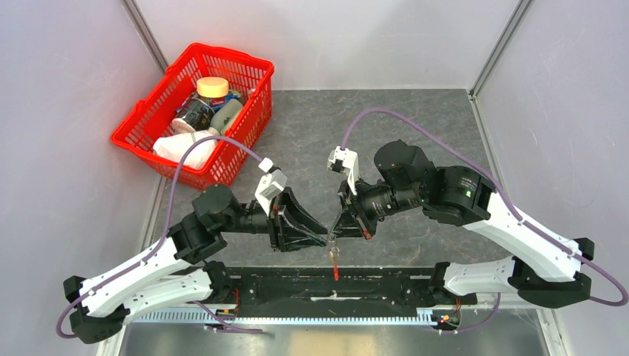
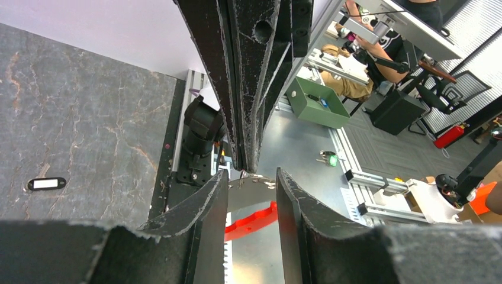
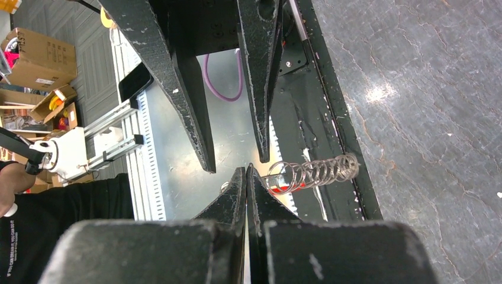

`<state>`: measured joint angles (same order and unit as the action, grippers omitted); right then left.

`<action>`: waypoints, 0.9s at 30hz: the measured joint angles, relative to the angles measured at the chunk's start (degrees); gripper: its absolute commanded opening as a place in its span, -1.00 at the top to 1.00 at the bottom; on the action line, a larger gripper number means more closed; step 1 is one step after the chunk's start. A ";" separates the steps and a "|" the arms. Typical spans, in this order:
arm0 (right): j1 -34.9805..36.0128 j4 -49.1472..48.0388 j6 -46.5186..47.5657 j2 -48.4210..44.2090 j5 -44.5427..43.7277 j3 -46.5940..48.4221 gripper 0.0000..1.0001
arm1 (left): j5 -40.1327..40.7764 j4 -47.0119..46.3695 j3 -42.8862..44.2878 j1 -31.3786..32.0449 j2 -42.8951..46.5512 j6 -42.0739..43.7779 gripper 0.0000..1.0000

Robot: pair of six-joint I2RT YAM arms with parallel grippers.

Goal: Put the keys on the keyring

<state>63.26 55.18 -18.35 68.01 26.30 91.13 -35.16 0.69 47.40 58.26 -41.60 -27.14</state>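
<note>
Sitting at the far left of the grey bench [image 1: 415, 133] is a red basket [image 1: 145, 111]. Inside it are a jar with a cream lid [image 1: 213, 87], a dark cup [image 1: 194, 115], a pale green cup [image 1: 226, 115] and a white cloth [image 1: 182, 148]. At the near middle, the two arms meet tip to tip. The left gripper [image 2: 251, 173] has its fingers apart. The right gripper [image 3: 246, 170] has its fingers pressed together on the keyring [image 3: 311, 171], a thin silver wire loop up in the air. Its little red strap [image 1: 336, 268] hangs down just below the tips.
</note>
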 measured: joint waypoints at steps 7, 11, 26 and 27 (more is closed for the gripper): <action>0.00 -0.07 0.17 0.04 0.39 0.00 1.00 | -0.11 -2.08 0.00 0.00 -0.70 -0.68 0.22; 0.00 -0.24 0.17 0.07 0.39 0.11 1.00 | -0.39 -2.56 -0.02 0.00 -1.88 -0.79 0.24; -0.02 -0.22 0.39 -0.13 0.17 0.85 1.00 | -1.36 -3.21 -0.68 0.02 -2.27 -0.98 0.52; -0.02 -0.24 0.39 -0.13 0.13 0.85 1.00 | -1.51 -3.39 -0.68 0.02 -2.36 -0.98 0.61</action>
<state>63.24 54.94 -17.96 67.88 26.44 91.98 -36.67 -2.70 46.72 58.28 -43.97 -28.12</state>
